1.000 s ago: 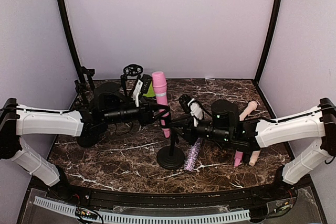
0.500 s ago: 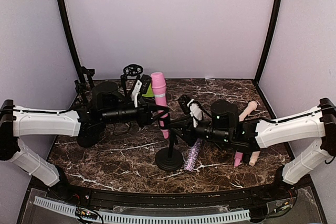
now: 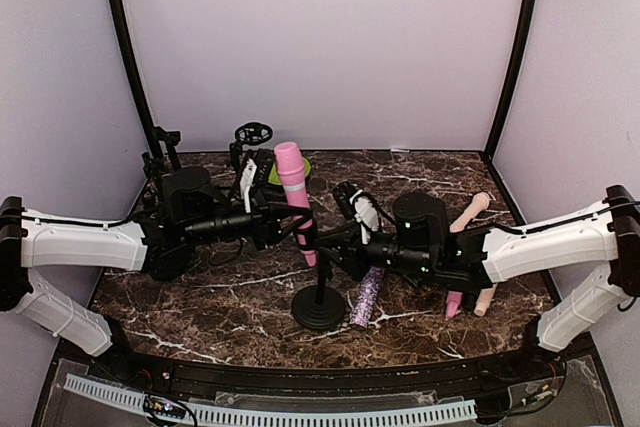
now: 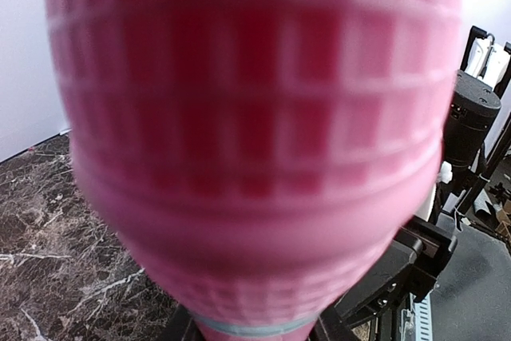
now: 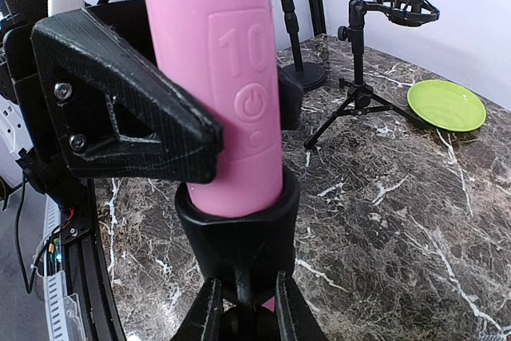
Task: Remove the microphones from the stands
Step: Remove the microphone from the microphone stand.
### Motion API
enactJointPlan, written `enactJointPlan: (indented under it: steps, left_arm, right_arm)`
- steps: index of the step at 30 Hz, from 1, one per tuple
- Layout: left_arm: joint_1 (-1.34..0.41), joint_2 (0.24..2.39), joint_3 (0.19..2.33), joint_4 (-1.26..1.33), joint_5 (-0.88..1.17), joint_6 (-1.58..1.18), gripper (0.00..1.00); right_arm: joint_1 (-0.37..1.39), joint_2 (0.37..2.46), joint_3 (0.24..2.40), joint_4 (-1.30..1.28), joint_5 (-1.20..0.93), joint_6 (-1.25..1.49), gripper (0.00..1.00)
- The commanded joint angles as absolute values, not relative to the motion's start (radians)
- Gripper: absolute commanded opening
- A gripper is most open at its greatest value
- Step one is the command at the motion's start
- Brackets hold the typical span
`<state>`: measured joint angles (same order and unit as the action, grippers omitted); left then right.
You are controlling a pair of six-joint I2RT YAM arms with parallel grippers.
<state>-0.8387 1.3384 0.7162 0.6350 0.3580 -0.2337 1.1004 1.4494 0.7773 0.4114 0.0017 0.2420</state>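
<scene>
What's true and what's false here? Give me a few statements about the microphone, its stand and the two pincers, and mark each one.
1. The pink microphone sits in the clip of the stand. True.
2. The left pincer hangs open, clear of the microphone. False: it is closed on the microphone's body.
3. The right pincer grips the stand's stem just under the clip. True.
4. The green plate rests on the stand's base. False: it lies at the back of the table, apart from the stand.
5. A glittery purple microphone lies on the table beside the stand's base. True.
</scene>
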Motion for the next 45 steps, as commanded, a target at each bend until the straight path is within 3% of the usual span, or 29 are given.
enactJointPlan:
  steps: [1,18,35,45]
  left_arm:
    - [-0.82,1.228,0.718,0.821,0.379,-0.208,0.0]
    - [-0.784,1.237,0.852,0.566,0.263,-0.29,0.0]
    - [-0.781,1.191,0.71,0.804,0.455,-0.202,0.0]
    - [-0.781,1.187,0.748,0.736,0.447,-0.204,0.0]
  right_arm:
    - [1.083,1.479,0.747,0.223,0.093,0.309,0.0]
    - [1.092,1.423,0.663,0.311,0.044,0.188,0.0]
    - [1.092,1.452,0.708,0.265,0.156,0.303,0.0]
    - [1.092,1.478,0.724,0.271,0.111,0.282,0.0]
